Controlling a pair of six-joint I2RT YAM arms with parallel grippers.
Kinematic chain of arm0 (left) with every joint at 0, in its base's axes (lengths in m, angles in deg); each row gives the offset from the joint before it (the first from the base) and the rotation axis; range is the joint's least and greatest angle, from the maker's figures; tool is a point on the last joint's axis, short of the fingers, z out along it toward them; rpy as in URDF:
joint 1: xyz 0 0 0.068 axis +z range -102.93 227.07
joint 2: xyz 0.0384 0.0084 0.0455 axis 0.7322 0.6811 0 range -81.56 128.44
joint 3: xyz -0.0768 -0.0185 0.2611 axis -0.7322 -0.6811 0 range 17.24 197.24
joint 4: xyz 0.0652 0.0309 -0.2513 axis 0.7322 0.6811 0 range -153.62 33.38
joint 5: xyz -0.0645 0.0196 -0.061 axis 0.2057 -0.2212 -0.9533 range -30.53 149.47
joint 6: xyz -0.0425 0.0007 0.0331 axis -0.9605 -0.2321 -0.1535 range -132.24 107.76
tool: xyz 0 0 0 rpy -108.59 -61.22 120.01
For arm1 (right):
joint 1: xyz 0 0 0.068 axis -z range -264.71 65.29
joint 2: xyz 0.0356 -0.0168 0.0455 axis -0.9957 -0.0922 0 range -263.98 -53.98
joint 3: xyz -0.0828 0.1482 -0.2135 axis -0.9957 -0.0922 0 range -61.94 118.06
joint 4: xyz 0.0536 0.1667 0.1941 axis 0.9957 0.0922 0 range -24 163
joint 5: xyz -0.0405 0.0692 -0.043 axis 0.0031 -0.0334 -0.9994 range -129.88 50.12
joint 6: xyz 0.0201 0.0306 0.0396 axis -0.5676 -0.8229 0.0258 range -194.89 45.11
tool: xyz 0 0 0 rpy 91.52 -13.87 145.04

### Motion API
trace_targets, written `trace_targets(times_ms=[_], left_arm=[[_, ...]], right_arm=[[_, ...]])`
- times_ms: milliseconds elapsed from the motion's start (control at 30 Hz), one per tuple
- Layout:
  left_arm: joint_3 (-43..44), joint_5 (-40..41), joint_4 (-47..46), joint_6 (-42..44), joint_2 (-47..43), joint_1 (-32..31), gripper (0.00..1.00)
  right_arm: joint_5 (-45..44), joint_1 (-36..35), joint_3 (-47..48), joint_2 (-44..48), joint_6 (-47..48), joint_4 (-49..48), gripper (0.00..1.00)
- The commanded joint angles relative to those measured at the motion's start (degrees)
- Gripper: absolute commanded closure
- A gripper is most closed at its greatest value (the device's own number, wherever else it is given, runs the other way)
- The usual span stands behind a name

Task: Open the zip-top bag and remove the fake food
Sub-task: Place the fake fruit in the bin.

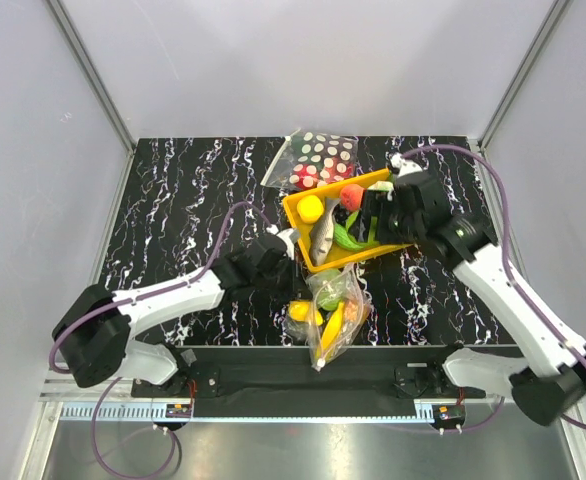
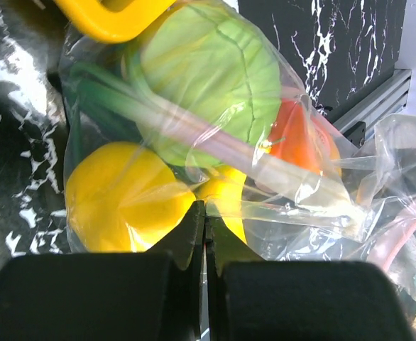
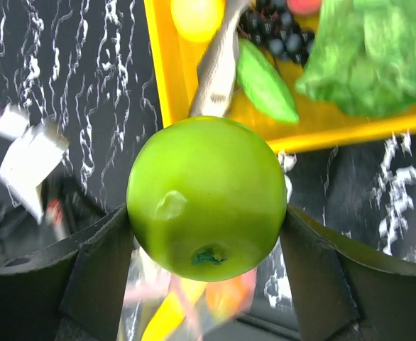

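Nearest the arm bases, at six o'clock on the black marbled counter [image 1: 193, 190], lies the crinkly see-through plastic zip-top bag [image 1: 335, 310]. Inside it are a round yellow toy fruit [image 2: 126, 199], a pale green toy cabbage [image 2: 208, 78] and an orange toy fruit [image 2: 300, 138]. The left claw [image 2: 204, 211] sits at the bag's eleven o'clock corner, its jaws pressed fully together on a fold of the film. Just beyond, toward twelve o'clock, a yellow plastic tray [image 3: 350, 131] holds a green toy leaf [image 3: 265, 82] and dark toy grapes [image 3: 279, 35]. The right claw [image 3: 205, 213] hangs over the tray's three o'clock side. Its jaws are spread wide around a glossy green toy apple [image 3: 206, 192], with a finger against each flank. Farthest back, at the tray's twelve o'clock, lies a bag with large polka dots [image 1: 318, 155].
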Motion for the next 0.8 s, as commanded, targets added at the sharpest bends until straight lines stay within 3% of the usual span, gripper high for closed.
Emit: trace_targets(times_ms=[0,233,567,733,767], left_arm=[[-1.44,1.78,-0.59,0.17,-3.37,1.24,1.00],[-3.20,2.48,0.38,0.52,-6.63,2.56,1.00],[-2.23,1.69,1.43,1.49,-6.81,3.00,1.00],[-1.88,1.34,1.78,1.75,-6.45,3.09,1.00],[-1.79,1.17,1.78,1.92,-6.28,3.09,1.00]], right_arm=[[10.47,5.38,4.65,-5.67,6.72,-9.17,0.89],[12.77,10.40,11.59,-19.46,9.54,-12.08,0.88],[7.23,11.37,13.27,-29.24,9.81,-10.77,0.79],[6.53,11.72,13.54,-30.83,9.81,-10.59,0.53],[6.44,11.72,13.45,-31.09,9.89,-10.85,0.44]])
